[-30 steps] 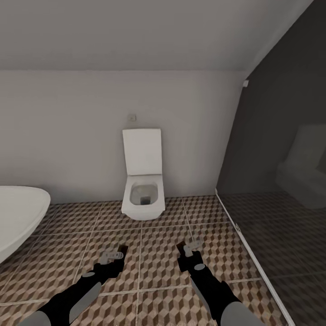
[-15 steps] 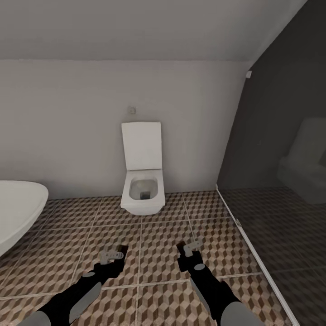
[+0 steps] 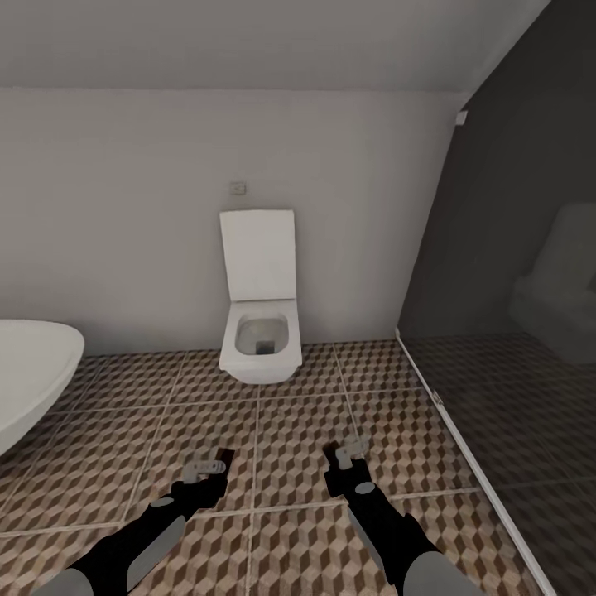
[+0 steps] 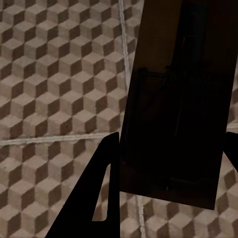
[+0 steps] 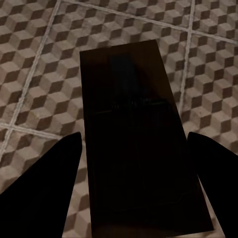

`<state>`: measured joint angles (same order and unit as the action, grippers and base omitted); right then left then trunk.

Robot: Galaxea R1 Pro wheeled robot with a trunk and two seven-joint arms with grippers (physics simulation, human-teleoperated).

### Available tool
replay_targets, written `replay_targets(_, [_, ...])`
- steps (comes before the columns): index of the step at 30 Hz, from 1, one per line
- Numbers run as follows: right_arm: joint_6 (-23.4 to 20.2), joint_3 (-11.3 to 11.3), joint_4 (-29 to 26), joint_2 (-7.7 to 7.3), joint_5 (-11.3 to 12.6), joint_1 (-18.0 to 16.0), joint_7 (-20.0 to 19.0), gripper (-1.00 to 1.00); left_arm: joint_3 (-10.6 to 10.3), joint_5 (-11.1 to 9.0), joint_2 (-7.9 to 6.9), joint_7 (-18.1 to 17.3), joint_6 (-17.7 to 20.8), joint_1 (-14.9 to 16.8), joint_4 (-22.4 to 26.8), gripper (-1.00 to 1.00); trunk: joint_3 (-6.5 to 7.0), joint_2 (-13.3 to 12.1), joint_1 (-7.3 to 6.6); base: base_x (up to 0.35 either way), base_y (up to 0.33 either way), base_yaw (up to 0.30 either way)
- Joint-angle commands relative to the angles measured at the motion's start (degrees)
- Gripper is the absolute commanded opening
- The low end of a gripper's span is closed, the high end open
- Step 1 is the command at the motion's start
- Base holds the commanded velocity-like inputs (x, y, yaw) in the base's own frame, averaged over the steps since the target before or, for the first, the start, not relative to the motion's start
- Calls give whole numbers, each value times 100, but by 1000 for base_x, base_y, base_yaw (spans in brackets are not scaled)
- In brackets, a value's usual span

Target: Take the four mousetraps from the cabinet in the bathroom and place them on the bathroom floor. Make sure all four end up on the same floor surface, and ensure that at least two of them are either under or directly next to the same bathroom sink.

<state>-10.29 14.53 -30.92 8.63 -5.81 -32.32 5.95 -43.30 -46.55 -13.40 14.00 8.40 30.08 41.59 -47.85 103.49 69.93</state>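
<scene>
Cube-patterned brown tile bathroom floor (image 3: 281, 430) fronts you. Each tool, left (image 3: 207, 466) and right (image 3: 348, 454), is clamped on a flat dark-shadowed mousetrap board (image 4: 178, 104) (image 5: 139, 134). Turn toward the sink before lowering them.

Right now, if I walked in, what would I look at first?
Probably the white toilet with its lid up, against the far wall in the middle of the head view. Next, the cube-patterned bathroom floor all around it, and the curved white edge of a tub or basin at the left. Close up, the left gripper and the right gripper each hold a dark flat mousetrap over the tiles.
</scene>
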Motion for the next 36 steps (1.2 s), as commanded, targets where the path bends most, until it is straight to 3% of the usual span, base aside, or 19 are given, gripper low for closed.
replay_targets(1, [-50, 24, -10, -2, -60, -2, 29, -100, -38, -30, -10, 68, 12, 7, 16, -100, -33, 44, 22, 0, 0, 0])
replay_targets(36, [-44, 33, -10, -2, -60, -2, 21, -100, -38, -30, -5, 68, 12, 7, 16, -100, -982, 1448, 791, 0, 0, 0])
